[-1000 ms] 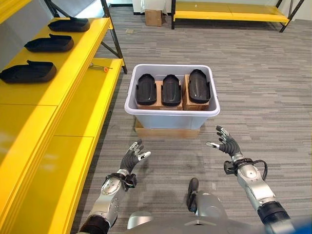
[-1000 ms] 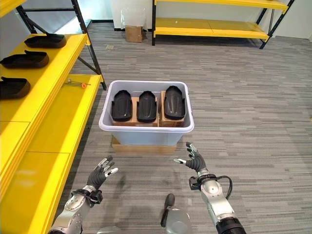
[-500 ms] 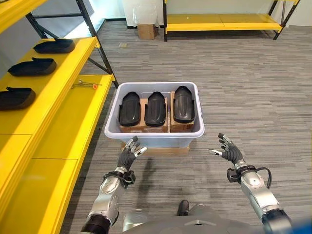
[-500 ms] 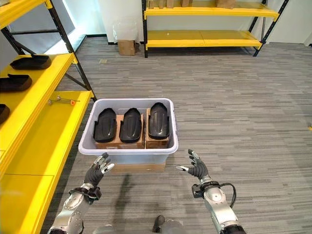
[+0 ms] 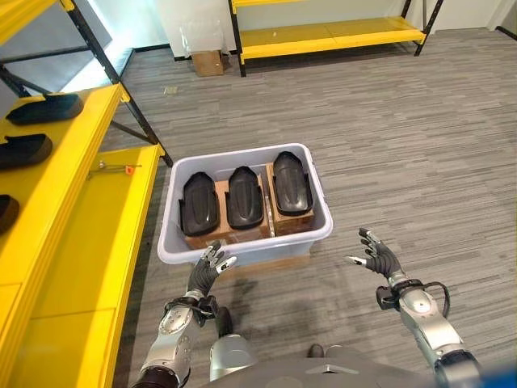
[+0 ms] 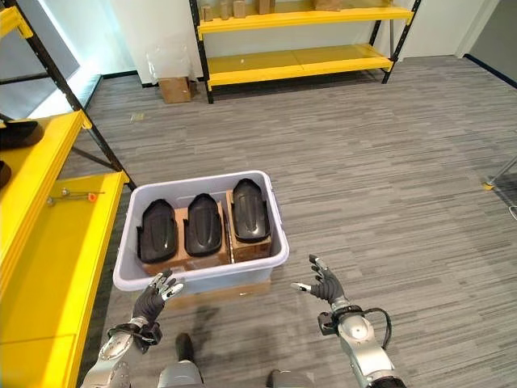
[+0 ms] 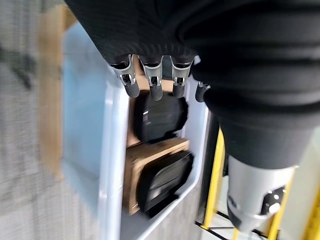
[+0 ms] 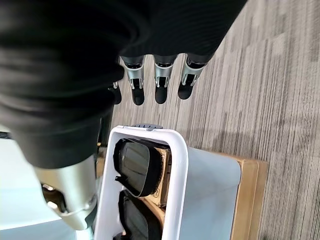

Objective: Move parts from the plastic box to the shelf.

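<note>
A pale grey plastic box (image 5: 171, 247) stands on the floor on a flat cardboard base. Inside it three black moulded parts (image 5: 244, 196) lie side by side on brown cartons. My left hand (image 5: 205, 274) is open, its fingers up against the box's near left corner and holding nothing. Off the box's near right corner, my right hand (image 5: 378, 258) hovers open and empty above the carpet. The yellow shelf (image 5: 81, 234) runs along my left, and on its upper tier lie more black parts (image 5: 42, 108).
A small orange-tipped tool (image 5: 115, 168) lies on the lower shelf tier. A black shelf post (image 5: 121, 76) slants down behind the box. Another yellow rack (image 5: 323, 34) and a cardboard carton (image 5: 207, 62) stand at the far wall. Grey carpet spreads to the right.
The camera has moved forward and swung right, so the box sits nearer and the shelf slides left. My left hand has come up to the box's near corner.
</note>
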Motion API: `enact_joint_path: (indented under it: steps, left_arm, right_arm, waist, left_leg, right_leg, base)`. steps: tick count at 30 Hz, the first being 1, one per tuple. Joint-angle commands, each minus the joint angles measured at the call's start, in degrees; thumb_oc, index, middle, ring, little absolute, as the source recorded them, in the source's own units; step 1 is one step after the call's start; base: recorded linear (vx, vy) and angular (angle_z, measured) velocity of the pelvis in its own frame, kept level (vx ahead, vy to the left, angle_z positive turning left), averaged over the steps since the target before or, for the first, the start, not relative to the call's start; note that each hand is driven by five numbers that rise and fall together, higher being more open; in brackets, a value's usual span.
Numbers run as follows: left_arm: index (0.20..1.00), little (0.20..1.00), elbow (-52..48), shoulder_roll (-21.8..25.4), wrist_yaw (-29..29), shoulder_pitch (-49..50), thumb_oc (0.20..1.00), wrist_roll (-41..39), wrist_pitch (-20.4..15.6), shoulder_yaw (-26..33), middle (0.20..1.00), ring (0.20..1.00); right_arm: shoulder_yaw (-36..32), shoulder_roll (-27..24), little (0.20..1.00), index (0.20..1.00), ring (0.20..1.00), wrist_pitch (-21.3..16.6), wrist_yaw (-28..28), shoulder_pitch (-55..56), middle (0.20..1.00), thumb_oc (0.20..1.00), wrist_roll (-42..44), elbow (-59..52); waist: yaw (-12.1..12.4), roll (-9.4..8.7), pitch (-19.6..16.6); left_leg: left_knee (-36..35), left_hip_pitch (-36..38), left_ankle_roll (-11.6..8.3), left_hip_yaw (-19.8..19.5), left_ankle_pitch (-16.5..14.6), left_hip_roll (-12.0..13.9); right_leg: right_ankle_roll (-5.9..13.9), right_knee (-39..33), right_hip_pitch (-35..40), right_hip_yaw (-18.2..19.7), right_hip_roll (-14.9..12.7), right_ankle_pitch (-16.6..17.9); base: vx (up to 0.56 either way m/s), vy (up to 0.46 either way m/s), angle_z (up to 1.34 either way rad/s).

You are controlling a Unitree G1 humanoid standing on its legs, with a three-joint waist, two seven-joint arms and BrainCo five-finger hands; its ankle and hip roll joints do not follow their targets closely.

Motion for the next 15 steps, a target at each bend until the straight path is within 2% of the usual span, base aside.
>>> enact_joint_path:
  steps: [1, 3, 8, 9, 12, 13, 14, 15]
  left_arm:
    - [1.000, 1.000, -3.9, 3.2, -0.9, -1.5, 1.000, -0.5, -2.0, 2.0, 1.000, 1.000]
    - [1.000, 1.000, -3.9, 3.5, -0.6, -1.9, 1.000, -0.4, -1.7, 1.7, 1.000, 1.000]
    - [1.000, 1.000, -4.8, 5.2, -2.3, -2.0, 1.000, -0.1, -0.4, 1.0, 1.000, 1.000]
    - [1.000, 1.000, -5.1, 5.7, -2.4, -2.1, 1.000, -0.3, 0.2, 0.7, 1.000, 1.000]
    - [1.000, 1.000, -5.0, 6.1, -2.6, -2.3, 1.000, -0.4, 0.5, 0.3, 1.000, 1.000]
    - [1.000, 1.000, -5.3, 6.3, -2.9, -2.4, 1.000, -0.3, 0.7, 0.1, 1.000, 1.000]
    - [1.000, 1.000, -5.3, 6.3, -2.9, -2.4, 1.000, -0.3, 0.8, 0.1, 1.000, 1.000]
    - [1.000, 1.000, -5.7, 6.4, -2.9, -2.5, 1.000, 0.0, 1.1, -0.1, 1.000, 1.000]
  right_arm:
    - [-1.2, 2.3, 1.000, 1.000, 1.000, -3.3, -0.8, -2.5, 1.000, 1.000, 0.9, -3.9]
    - [-1.4, 2.7, 1.000, 1.000, 1.000, -2.9, -0.6, -2.3, 1.000, 1.000, 1.0, -4.2]
    - [-1.1, 3.8, 1.000, 1.000, 1.000, -2.9, -0.2, -3.0, 1.000, 1.000, 0.8, -5.3]
    - [-1.2, 4.1, 1.000, 1.000, 1.000, -2.9, -0.2, -3.3, 1.000, 1.000, 1.2, -5.8]
    - [-1.2, 4.5, 1.000, 1.000, 1.000, -2.9, -0.4, -3.7, 1.000, 1.000, 1.0, -6.5]
    - [-1.1, 4.8, 1.000, 1.000, 1.000, -2.9, -0.9, -3.8, 1.000, 1.000, 1.0, -6.9]
    - [-1.1, 4.9, 1.000, 1.000, 1.000, -2.9, -1.0, -3.8, 1.000, 1.000, 1.0, -6.9]
    - [-1.0, 5.0, 1.000, 1.000, 1.000, -2.9, -1.2, -4.0, 1.000, 1.000, 1.0, -7.2]
  waist:
    - [1.1, -3.72, 0.6]
    - [1.1, -3.90, 0.5]
    - [1.6, -4.38, 0.7]
    - [1.9, -4.60, 0.6]
    - [2.2, -4.71, 0.3]
    - [2.6, -4.68, 0.2]
    - [2.7, -4.72, 0.2]
    - [3.0, -4.53, 0.1]
  left_leg:
    - [2.6, 1.7, -0.44, 1.7, -2.6, -3.0]
    - [3.1, 2.0, 0.52, 1.6, -3.9, -4.0]
    - [2.1, 3.6, 3.38, 0.8, -6.3, -7.2]
    - [1.3, 3.8, 4.57, 0.4, -7.0, -8.4]
    - [0.1, 4.1, 6.14, 0.4, -7.7, -10.0]
    - [-0.6, 4.3, 7.16, 0.6, -8.2, -11.0]
    - [-0.7, 4.3, 7.26, 0.7, -8.3, -11.1]
    - [-1.2, 4.8, 8.08, 0.9, -8.9, -11.7]
  right_leg:
    - [3.40, 4.9, -0.7, -5.6, -4.3, 0.9]
    - [3.86, 6.2, -1.2, -5.4, -4.8, 0.9]
    - [6.69, 11.3, -3.7, -4.0, -6.7, 3.8]
    - [7.94, 13.8, -4.8, -3.4, -7.4, 4.9]
    - [9.05, 17.9, -6.0, -3.1, -7.9, 6.2]
    - [9.62, 21.7, -7.3, -3.7, -8.9, 8.0]
    - [9.70, 22.0, -7.5, -3.6, -9.0, 8.0]
    - [10.12, 27.1, -9.7, -4.5, -10.5, 9.8]
  base:
    - [0.28, 0.383, 0.08]
    - [0.21, 0.310, 0.06]
    - [0.13, 0.321, 0.11]
    - [0.10, 0.350, 0.07]
    - [0.08, 0.294, -0.01]
    - [0.06, 0.246, -0.11]
    - [0.06, 0.270, -0.04]
    - [0.06, 0.270, -0.06]
